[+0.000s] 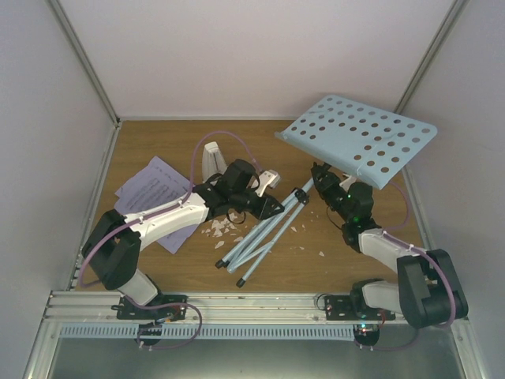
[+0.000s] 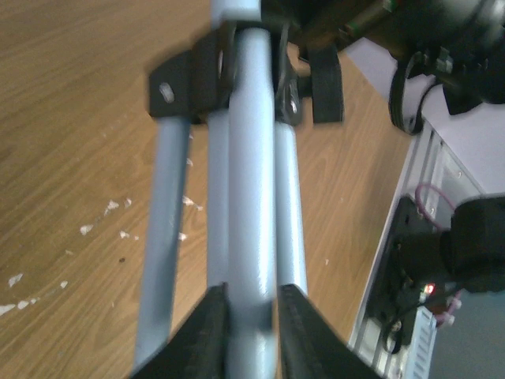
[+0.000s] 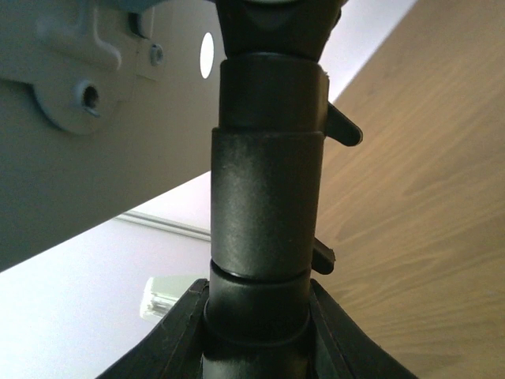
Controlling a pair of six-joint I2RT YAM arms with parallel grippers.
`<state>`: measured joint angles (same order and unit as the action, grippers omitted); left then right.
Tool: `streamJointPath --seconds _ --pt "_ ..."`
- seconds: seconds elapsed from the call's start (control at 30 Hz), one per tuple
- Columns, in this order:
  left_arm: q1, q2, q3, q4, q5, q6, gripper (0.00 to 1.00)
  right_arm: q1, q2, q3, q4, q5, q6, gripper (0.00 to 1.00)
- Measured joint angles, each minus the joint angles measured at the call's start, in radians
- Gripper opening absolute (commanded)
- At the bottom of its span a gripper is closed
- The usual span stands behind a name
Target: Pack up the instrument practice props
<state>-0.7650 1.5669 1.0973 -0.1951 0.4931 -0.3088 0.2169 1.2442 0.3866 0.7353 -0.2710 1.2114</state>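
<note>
Right pincer is clamped on the black stem of the stand, tray tilted over the desk at far right. Left pincer narrowly straddles the centre tube; grip cannot be told. Sheets lie left, metronome upright beside them, scraps mid-desk.

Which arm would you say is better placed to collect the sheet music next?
Probably left: the sheet-music pages lie beside its forearm, whereas the right gripper grips the neck of the music stand.
</note>
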Motion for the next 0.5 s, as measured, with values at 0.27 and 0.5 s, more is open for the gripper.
streamJointPath --seconds 0.27,0.5 --pt "0.013 0.000 0.007 0.103 0.003 0.033 0.99 0.012 0.015 -0.047 -0.096 0.017 -0.025 0.00" --pt "0.011 0.001 -0.068 0.071 0.031 0.051 0.99 0.015 0.015 -0.047 -0.100 0.034 -0.021 0.00"
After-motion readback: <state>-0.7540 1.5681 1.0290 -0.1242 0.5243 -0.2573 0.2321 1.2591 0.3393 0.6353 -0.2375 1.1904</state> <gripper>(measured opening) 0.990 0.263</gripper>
